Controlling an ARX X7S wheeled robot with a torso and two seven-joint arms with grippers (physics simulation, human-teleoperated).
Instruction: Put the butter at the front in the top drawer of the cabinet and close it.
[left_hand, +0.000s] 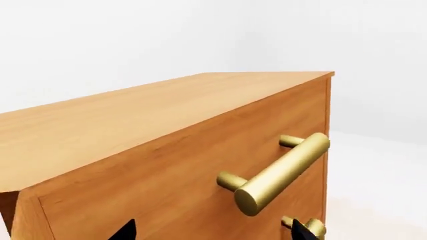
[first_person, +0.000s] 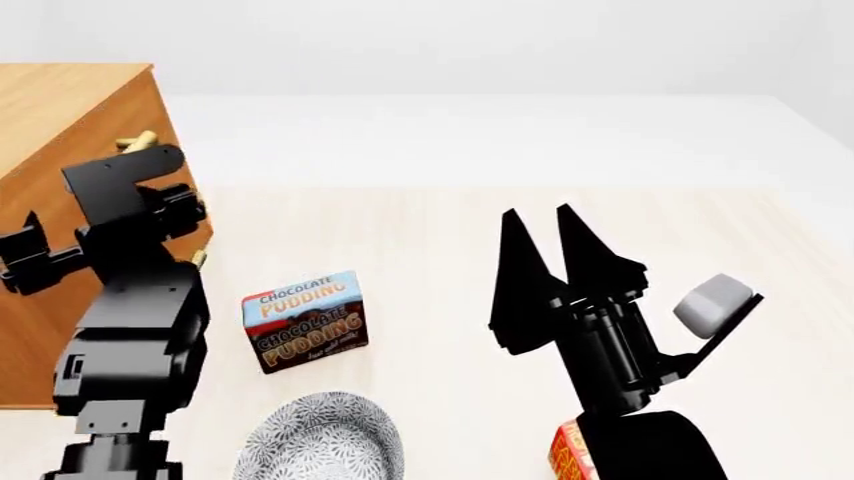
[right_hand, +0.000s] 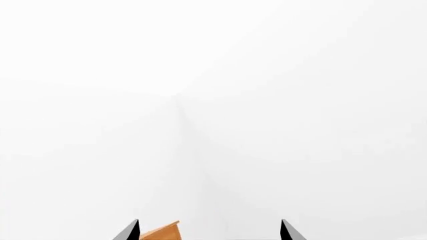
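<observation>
The orange-brown cabinet stands at the far left. Its top drawer looks flush with the cabinet front, with the brass bar handle across it. My left gripper is open and empty, just in front of the drawer face below that handle, with the lower handle beside one fingertip. My right gripper is open and empty, raised over the table with its fingers pointing away from me. One butter carton shows only as a red-orange corner under my right arm. The second carton is out of view.
A brown-and-blue chocolate pudding box stands in the middle of the table. A speckled grey bowl sits at the near edge. My left arm covers part of the cabinet front. The right wrist view shows only a cabinet corner.
</observation>
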